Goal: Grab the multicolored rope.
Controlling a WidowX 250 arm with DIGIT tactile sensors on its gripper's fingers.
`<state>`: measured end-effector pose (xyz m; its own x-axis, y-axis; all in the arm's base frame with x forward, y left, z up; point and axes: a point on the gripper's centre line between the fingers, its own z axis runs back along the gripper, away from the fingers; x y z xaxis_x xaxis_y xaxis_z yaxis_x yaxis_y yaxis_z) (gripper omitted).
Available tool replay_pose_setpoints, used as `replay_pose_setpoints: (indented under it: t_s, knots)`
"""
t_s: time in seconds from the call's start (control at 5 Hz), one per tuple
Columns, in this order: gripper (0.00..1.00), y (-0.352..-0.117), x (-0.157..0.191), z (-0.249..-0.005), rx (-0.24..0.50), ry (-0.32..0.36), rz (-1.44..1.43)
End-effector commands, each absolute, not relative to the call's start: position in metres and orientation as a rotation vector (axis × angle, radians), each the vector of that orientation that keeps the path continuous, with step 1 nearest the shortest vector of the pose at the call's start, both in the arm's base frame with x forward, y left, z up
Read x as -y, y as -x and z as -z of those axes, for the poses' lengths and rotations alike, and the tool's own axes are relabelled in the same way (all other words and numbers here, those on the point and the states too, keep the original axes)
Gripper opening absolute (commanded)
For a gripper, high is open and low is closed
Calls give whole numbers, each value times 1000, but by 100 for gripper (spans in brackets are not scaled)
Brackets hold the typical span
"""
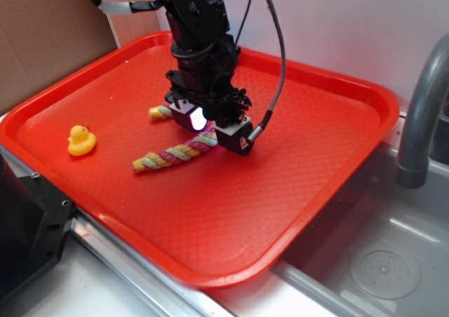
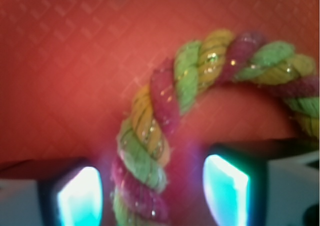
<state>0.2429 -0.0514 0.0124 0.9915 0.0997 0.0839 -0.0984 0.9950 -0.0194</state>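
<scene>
Gripper [image 1: 210,126] sits low over the middle of the red tray [image 1: 351,106], fingers [image 2: 80,198] spread apart with the multicolored rope [image 2: 165,116] running between them; the wrist view shows a gap on either side of the rope, so nothing is gripped yet. The rope lies flat on the tray in a bent line, one frayed end toward the near left, the other poking out behind the gripper on the left, its mid-section hidden under the arm in the exterior view. Step in hand, as judged: final lowering and lining up for the grasp. The next move likely calls for closing the fingers squarely on the rope's thick twist, low enough to catch it without scraping the tray, then lifting. Count: one rope, one yellow duck [image 1: 81,140] well apart to the left, one tray, one gripper. The tray rests on the worktop edge beside a sink [image 1: 379,261] with a grey faucet [image 1: 421,113].
</scene>
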Motion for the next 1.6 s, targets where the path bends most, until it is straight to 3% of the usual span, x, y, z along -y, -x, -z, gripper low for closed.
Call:
replay_pose_setpoints:
  t_s: [0.0,0.2,0.4,0.6,0.8,1.0,1.2,1.4]
  knots:
    - [0,-231,44,0,41,22,-116]
    - [0,-229,43,-6,36,0,-74]
    - [0,-216,38,-38,4,-34,-37]
    - [0,-192,26,-87,27,-13,-33]
    - [0,-173,18,-135,98,11,-82]
    - [0,-166,9,-187,16,-31,-171]
    - [0,-160,-8,-219,78,13,-132]
    - [0,-163,-8,-222,108,-10,-136]
